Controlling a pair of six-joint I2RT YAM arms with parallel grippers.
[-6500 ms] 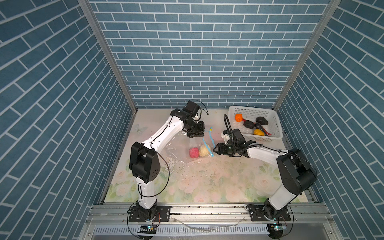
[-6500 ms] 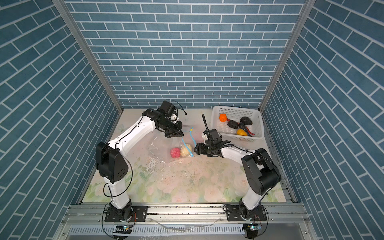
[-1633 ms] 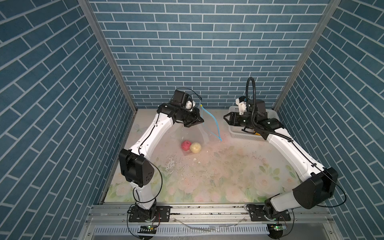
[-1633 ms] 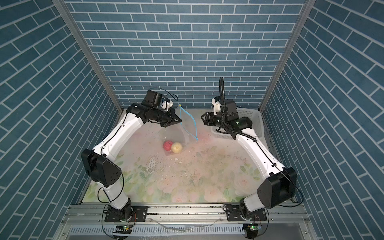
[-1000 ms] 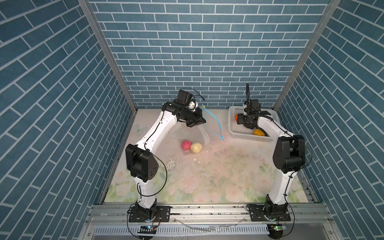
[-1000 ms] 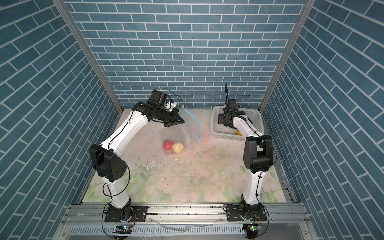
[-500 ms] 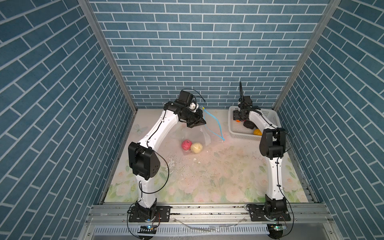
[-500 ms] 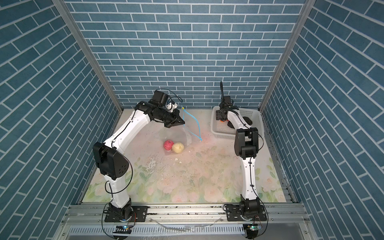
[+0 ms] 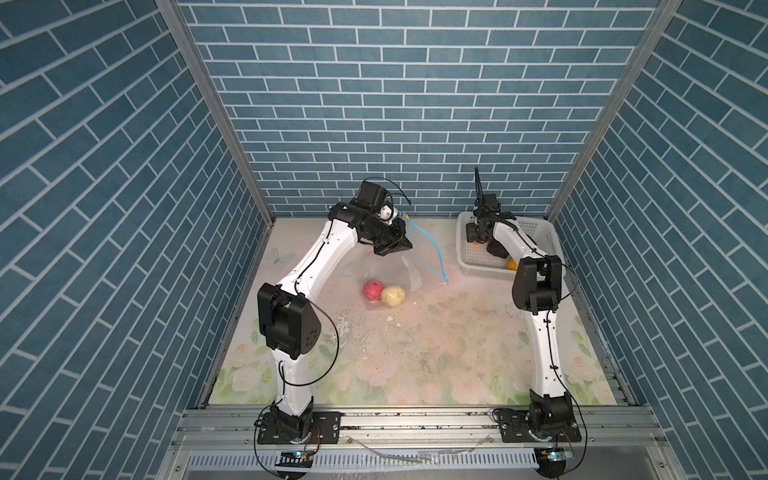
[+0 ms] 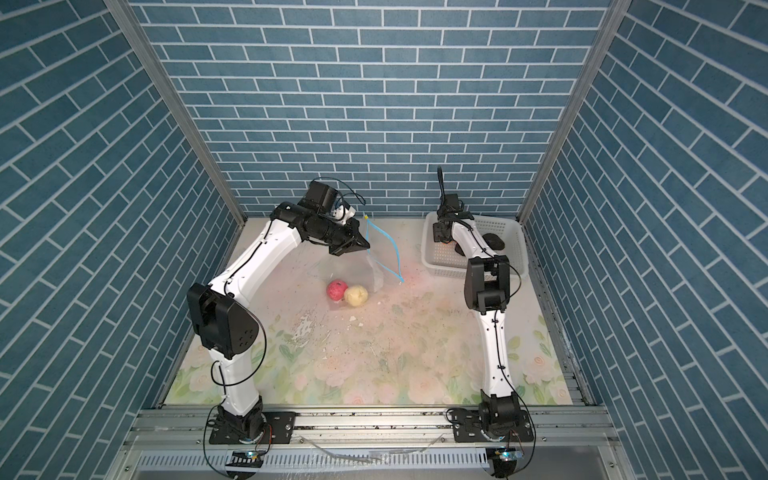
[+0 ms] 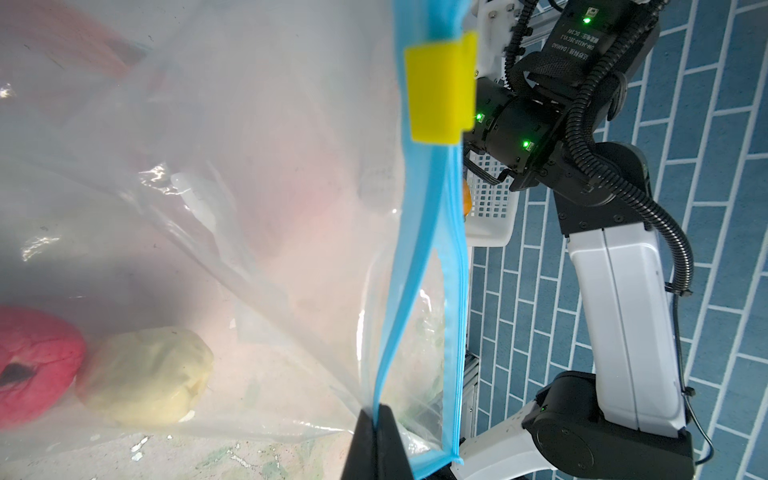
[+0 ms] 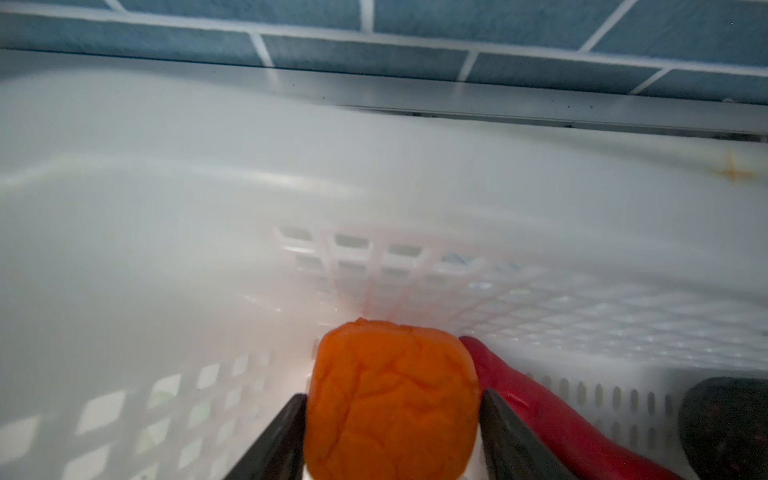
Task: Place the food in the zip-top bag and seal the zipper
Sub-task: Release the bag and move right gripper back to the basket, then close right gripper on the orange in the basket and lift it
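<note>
The clear zip-top bag (image 9: 409, 272) (image 11: 249, 166) lies on the mat with its mouth lifted. My left gripper (image 9: 400, 246) (image 10: 358, 245) (image 11: 376, 419) is shut on one lip of the light blue zipper (image 9: 432, 249) (image 11: 419, 249), near its yellow slider (image 11: 440, 87). Inside the bag lie a pink food piece (image 9: 372, 289) (image 11: 33, 365) and a cream one (image 9: 393, 296) (image 11: 145, 374). My right gripper (image 9: 476, 240) (image 12: 392, 409) is down in the white basket (image 9: 536, 230) (image 12: 166, 249), its fingers open on both sides of an orange food piece (image 12: 392, 395).
Beside the orange piece in the basket lie a long red strip (image 12: 540, 399), a black lump (image 12: 723, 424) (image 10: 494, 240) and a yellow-orange piece (image 9: 512, 264). The basket stands in the back right corner against the brick wall. Small white crumbs dot the floral mat (image 9: 415, 357).
My right arm has swung from the bag to the basket's far left corner and dropped in, its jaws still open around the orange piece. The left gripper keeps holding the bag mouth up.
</note>
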